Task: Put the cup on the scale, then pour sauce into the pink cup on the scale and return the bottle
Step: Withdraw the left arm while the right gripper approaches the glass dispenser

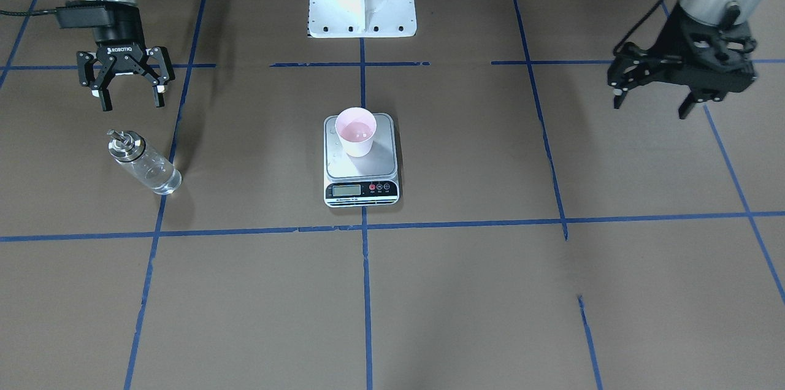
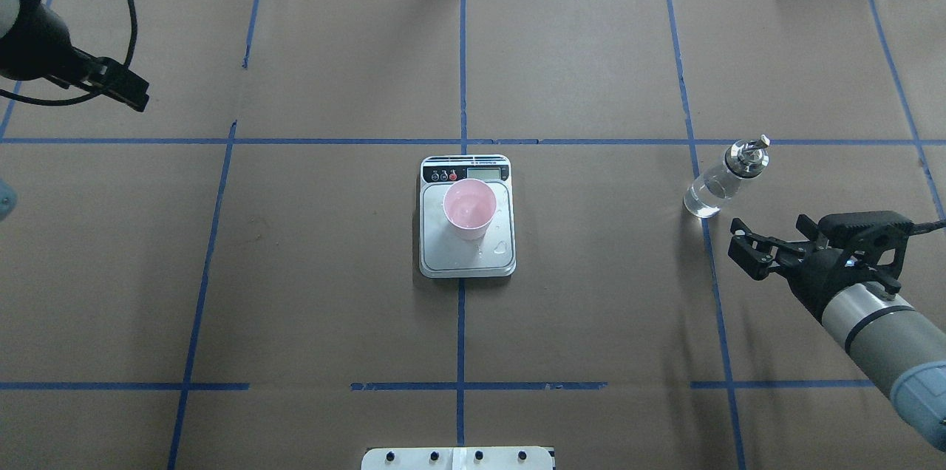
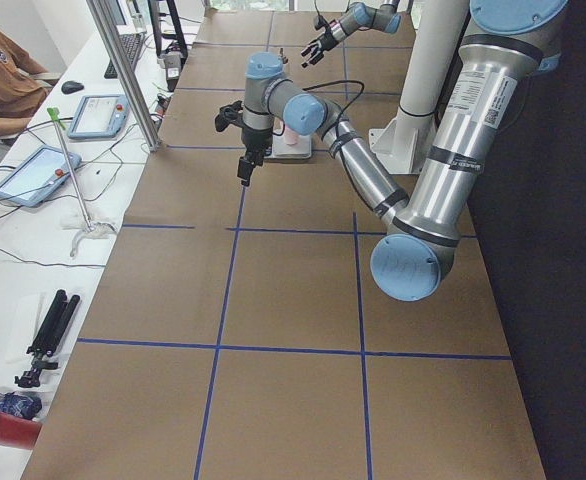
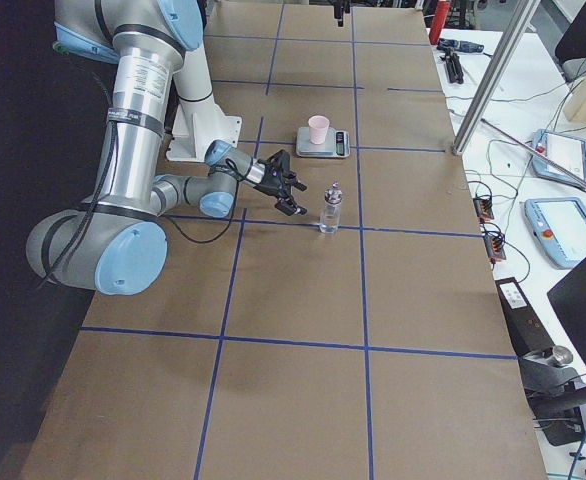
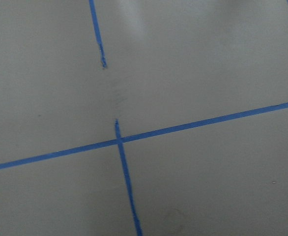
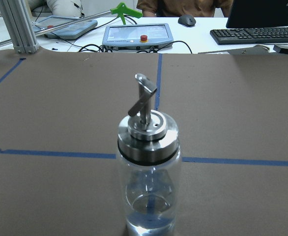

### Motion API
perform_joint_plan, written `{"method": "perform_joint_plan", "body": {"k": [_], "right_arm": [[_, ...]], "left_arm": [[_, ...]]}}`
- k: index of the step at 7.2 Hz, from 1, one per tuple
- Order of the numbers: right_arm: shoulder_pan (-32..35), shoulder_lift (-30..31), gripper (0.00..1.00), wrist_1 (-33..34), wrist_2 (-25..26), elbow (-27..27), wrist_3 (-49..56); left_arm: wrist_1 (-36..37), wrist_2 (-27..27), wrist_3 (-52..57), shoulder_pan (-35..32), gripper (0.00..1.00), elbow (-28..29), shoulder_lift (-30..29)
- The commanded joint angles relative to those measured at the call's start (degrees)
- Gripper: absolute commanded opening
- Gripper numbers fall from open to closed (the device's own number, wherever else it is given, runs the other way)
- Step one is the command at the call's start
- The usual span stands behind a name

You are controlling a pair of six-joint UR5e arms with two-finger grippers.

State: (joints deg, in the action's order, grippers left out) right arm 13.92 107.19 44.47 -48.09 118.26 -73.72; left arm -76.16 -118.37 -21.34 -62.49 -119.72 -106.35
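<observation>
Bottle: fills the right wrist view, upright on the brown paper straight ahead of the right gripper, near it but not touching; clear glass, shiny metal cap, and a thin bent spout that leans away from the fingers.
Sauce: a shallow layer of clear liquid at the bottom of the bottle.
Right gripper: fingers spread wide and holding nothing, hanging above the table with the tips towards the bottle.
Writing on right gripper: "ROBOTIQ" in white on the black body in the front-facing view.
Left gripper: fingers apart and empty, hanging over bare paper and tilted.
Left wrist view: only brown paper and crossing blue tape lines below the gripper.
Cup: pale pink, upright on the scale, well apart from both grippers and roughly midway between them.
Cup contents: the inside looks glossy near the bottom; I cannot tell how much liquid it holds.
Scale: silver platform and black strip with an LCD and round buttons, one of them red; it sits on the centre tape line, with the strip on the side away from the robot.
Scale writing: display and button labels too small to read.
Platform: a few wet-looking drops lie beside the cup, on the side towards the right gripper.
</observation>
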Motion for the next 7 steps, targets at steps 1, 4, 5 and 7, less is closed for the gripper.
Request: {"method": "perform_joint_plan", "body": {"k": [1,4,5,7], "right_arm": [[0.06,-1.19,1.00,0.18,2.55,-1.71,-0.02],[0.15,-2.94,1.00,0.62,4.13,-4.87,-0.02],[0.49,-6.51,1.00,0.71,5.62,-7.41,-0.02],[1.90,-8.39,1.00,0.62,5.99,-10.68,-0.02]], "left_arm": [[-0.22,-0.02,8.22,-4.64,1.00,1.67,2.11],[-0.31,0.07,8.95,-5.62,1.00,2.38,2.11],[-0.40,0.07,8.95,-5.71,1.00,2.38,2.11],[-0.92,0.07,8.95,-6.59,1.00,3.17,1.93]]}}
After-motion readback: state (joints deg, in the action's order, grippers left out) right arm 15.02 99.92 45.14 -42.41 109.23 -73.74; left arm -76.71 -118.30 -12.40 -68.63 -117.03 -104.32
